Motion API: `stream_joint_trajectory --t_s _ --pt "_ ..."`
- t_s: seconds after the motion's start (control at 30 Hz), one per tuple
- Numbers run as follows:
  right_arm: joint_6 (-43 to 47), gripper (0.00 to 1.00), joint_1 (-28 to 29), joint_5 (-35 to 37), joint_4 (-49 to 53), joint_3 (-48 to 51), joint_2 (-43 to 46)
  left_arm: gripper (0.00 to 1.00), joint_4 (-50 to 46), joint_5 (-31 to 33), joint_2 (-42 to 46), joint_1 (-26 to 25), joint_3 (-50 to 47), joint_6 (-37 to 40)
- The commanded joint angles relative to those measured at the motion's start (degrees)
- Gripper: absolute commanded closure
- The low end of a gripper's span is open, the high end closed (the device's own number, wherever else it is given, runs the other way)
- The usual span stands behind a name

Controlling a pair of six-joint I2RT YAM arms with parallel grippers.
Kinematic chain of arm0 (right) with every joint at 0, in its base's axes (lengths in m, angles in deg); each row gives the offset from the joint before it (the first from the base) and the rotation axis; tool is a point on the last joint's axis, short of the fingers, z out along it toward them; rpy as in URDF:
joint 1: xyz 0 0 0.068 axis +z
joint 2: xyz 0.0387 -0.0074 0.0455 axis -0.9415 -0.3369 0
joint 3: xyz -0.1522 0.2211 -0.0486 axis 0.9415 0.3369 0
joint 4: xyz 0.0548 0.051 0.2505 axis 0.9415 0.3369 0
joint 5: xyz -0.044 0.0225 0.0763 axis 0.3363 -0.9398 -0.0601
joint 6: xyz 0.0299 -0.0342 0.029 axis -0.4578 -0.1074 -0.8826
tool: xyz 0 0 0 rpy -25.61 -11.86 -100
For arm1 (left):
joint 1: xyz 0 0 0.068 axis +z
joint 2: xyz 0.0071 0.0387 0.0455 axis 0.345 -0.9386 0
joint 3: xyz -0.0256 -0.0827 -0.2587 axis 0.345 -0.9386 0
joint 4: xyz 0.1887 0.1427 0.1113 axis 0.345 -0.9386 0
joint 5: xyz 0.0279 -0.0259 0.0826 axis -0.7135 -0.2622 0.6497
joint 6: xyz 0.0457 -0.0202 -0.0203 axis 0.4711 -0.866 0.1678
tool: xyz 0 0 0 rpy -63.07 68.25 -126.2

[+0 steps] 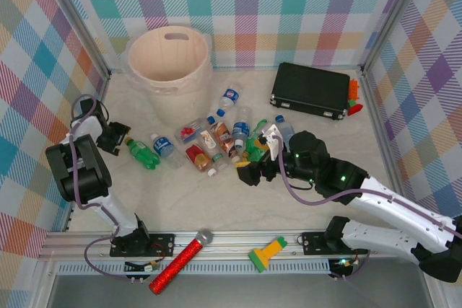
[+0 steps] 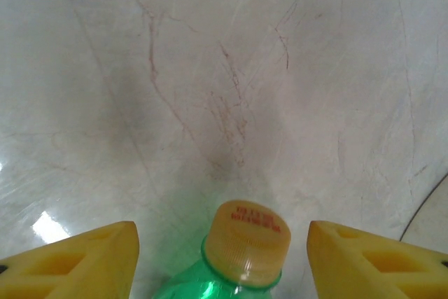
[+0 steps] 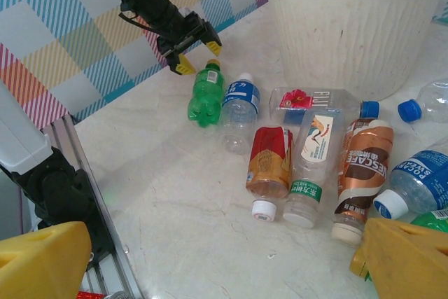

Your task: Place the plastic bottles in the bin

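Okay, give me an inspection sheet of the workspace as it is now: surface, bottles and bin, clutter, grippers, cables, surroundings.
Surface: pale marbled table, no spills seen.
Job's things: bottles lie on their sides in a cluster mid-table; a green bottle lies at its left end. The bin stands upright at the far left; no bottle seen inside.
Clutter: black case at far right; red microphone and green-and-yellow tool on the near rail.
Grippers: left gripper open, straddling the green bottle's cap; right gripper open, raised above the cluster, holding nothing.
Cables: cables loop along each arm.
Surroundings: plaid walls on three sides.
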Motion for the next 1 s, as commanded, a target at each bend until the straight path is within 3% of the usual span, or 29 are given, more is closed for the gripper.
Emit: stream_joint_trajectory --t_s 0.0,0.4,0.87,0.97 --pt "0.61 0.01 0.35 -1.02 -0.70 -1.63 -0.13 0.38 0.55 -2.66 -1.81 0.41 1.28 0.12" --pt "0.11 0.01 0.38 -1.00 -1.06 -1.46 -0.46 0.43 2.40 -5.63 -4.12 0.32 0.61 0.50" --pt "-0.45 0.01 0.36 -0.84 -1.00 -1.54 -0.29 0.42 1.64 -7.25 -5.21 -0.34 0.10 1.38" --pt "-0.57 0.01 0.34 -0.83 -0.91 -1.46 -0.21 0.51 1.73 -6.98 -5.16 -0.43 -0.12 1.33"
